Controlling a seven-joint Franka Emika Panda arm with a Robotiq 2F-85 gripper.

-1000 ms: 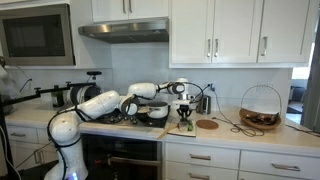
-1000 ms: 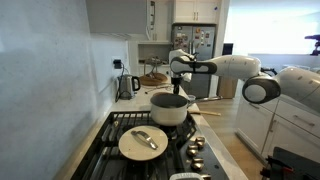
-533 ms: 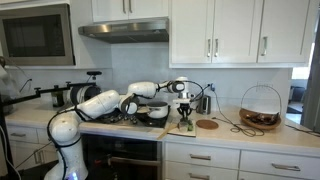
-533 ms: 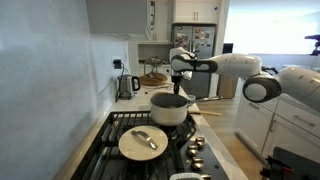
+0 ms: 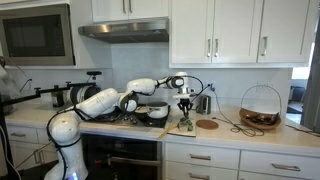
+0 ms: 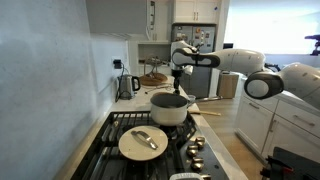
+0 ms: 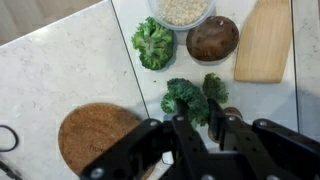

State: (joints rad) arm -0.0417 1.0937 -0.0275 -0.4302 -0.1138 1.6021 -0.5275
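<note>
In the wrist view my gripper [image 7: 197, 104] is shut on a green broccoli floret [image 7: 188, 96], whose head sticks out past the fingertips. Below it lies a glass cutting board [image 7: 130, 85] with a second broccoli floret [image 7: 152, 43], a brown mushroom [image 7: 212, 38] and a bowl of grains [image 7: 182, 9]. In both exterior views the gripper [image 5: 184, 104] [image 6: 180, 84] hangs above the counter just beyond the stove, near a white pot [image 6: 170, 108].
A round cork trivet [image 7: 94, 138] [image 5: 206, 124] lies beside the cutting board, and a wooden spatula lies on the board. The pot's lid [image 6: 143, 142] rests on a front burner. A kettle [image 6: 127, 85] stands by the wall, and a wire basket [image 5: 260, 108] sits further along the counter.
The arm has risen slightly, with the jaws staying shut.
</note>
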